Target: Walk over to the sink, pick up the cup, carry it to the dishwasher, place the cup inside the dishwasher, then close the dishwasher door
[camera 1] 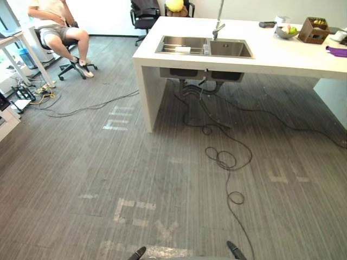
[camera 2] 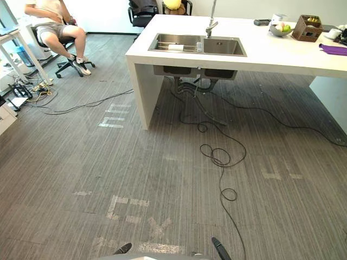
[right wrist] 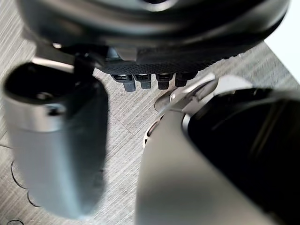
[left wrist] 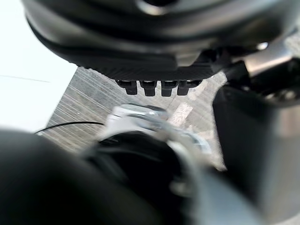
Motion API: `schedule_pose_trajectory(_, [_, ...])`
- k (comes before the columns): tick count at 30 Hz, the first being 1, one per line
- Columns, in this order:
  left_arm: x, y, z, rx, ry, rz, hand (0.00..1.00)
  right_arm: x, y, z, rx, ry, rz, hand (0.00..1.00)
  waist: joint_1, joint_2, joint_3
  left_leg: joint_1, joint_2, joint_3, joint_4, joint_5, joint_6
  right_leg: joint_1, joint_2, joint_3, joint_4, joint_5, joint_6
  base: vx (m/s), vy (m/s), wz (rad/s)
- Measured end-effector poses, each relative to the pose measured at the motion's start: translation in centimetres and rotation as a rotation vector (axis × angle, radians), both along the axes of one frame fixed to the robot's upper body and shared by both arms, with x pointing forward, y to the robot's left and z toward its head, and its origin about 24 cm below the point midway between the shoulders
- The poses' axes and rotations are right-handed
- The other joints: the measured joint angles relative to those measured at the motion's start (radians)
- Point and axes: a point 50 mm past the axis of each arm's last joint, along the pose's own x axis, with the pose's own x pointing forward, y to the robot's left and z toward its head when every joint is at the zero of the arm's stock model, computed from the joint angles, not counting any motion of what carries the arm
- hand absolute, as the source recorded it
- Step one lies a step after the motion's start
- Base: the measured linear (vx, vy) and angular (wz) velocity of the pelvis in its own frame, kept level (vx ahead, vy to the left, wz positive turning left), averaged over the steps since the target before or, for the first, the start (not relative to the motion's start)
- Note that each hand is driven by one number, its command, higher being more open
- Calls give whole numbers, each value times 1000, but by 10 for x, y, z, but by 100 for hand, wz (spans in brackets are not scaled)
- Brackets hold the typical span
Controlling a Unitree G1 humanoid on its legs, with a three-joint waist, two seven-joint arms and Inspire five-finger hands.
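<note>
A double steel sink (camera 1: 204,47) is set in a white counter (camera 1: 271,54) some way ahead across the carpet, with a tall tap (camera 1: 219,24) behind it. A small white thing (camera 1: 182,50), probably the cup, lies in the left basin. My left hand (left wrist: 154,51) hangs over the floor with its fingers (left wrist: 150,87) straight and nothing in it. My right hand (right wrist: 150,47) hangs the same way, its fingers (right wrist: 145,80) straight and empty.
A person (camera 1: 59,27) sits on an office chair at the far left beside a desk (camera 1: 11,43). Thin cables (camera 1: 81,108) trail over the carpet there. A bowl (camera 1: 286,31), a wooden box (camera 1: 313,30) and a purple cloth (camera 1: 337,51) lie on the counter's right end.
</note>
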Motion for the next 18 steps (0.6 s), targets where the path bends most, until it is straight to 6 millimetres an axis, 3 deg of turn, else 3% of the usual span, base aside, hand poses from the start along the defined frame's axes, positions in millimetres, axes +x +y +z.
schedule_pose_trajectory(7, [23,-6,2,-43,-67,-19,100,8,-6,0,-78,-16,51,100,-8,2,14,15,-17,-53,-72,40,-6,20,-3,-60,-30,3,6,-8,-12,22])
schedule_pose_trajectory(13, [51,-4,9,4,-170,-98,100,89,-3,14,-103,-254,89,100,-8,3,39,9,-20,-61,-72,50,-7,17,-7,-70,-31,9,15,-53,-7,6])
schedule_pose_trajectory(15, [79,-12,15,86,-286,-85,100,121,-3,26,-84,-384,43,100,-3,2,41,5,-22,-65,-75,56,-5,14,-9,-76,-36,14,21,-79,6,9])
schedule_pose_trajectory(18, [116,-19,30,160,-444,-102,100,148,1,39,-37,-514,13,100,-4,1,43,6,-24,-64,-87,65,-4,13,-9,-76,-39,18,21,-32,4,0])
